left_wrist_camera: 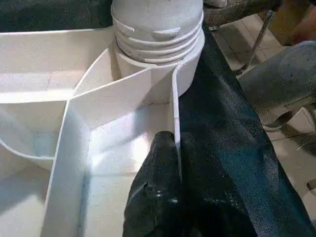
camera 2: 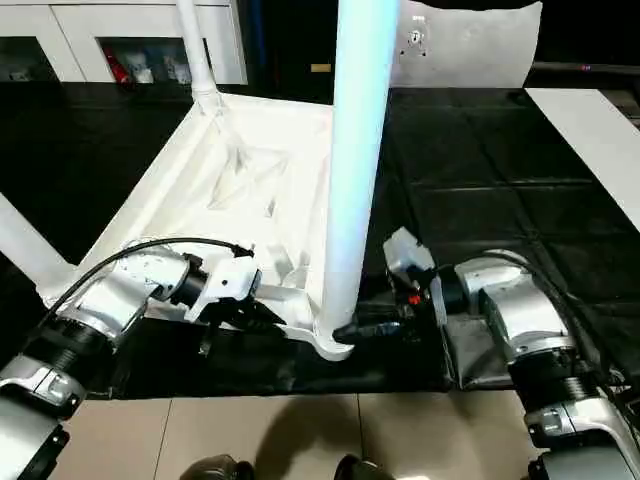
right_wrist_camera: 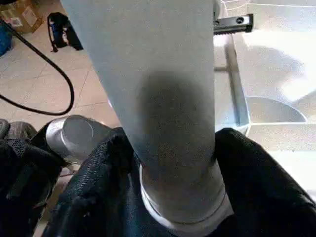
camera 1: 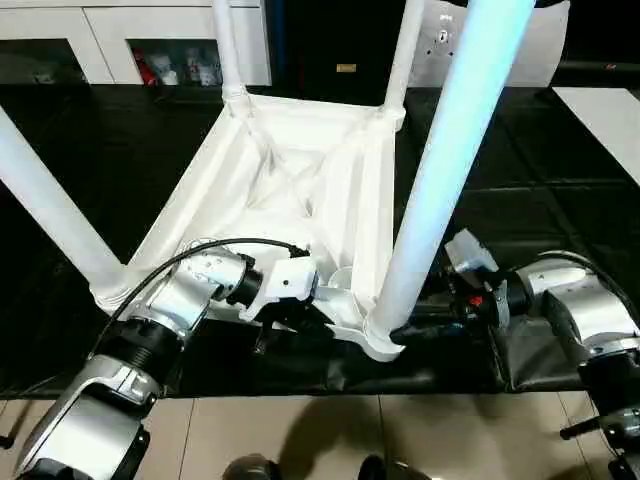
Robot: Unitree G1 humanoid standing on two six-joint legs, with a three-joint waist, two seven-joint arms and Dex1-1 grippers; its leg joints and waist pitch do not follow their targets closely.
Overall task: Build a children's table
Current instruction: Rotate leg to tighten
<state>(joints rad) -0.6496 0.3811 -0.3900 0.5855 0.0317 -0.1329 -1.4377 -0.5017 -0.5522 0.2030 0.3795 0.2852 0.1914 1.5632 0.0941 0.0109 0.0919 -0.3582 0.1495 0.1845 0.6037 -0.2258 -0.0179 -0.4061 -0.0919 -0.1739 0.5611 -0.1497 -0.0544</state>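
The white children's table lies upside down on a black mat, its ribbed underside (camera 1: 290, 170) facing up. All four tapered legs stand in the corner sockets: two far ones (camera 1: 225, 45) (camera 1: 405, 50), a near-left one (camera 1: 50, 200) and a near-right one (camera 1: 440, 170). My left gripper (camera 1: 290, 318) is at the near rim beside the near-right socket, shut on the rim wall (left_wrist_camera: 175, 123), with a black finger (left_wrist_camera: 158, 197) on its inner side. My right gripper (right_wrist_camera: 177, 173) is shut around the base of the near-right leg (right_wrist_camera: 163, 74), one finger on each side.
A white cabinet with glass doors (camera 1: 100, 40) stands at the back left. A flat white board (camera 1: 610, 110) lies at the right on the mat (camera 1: 520, 180). Tiled floor (camera 1: 330, 430) begins at the mat's near edge. A person's leg (left_wrist_camera: 281, 79) is close by.
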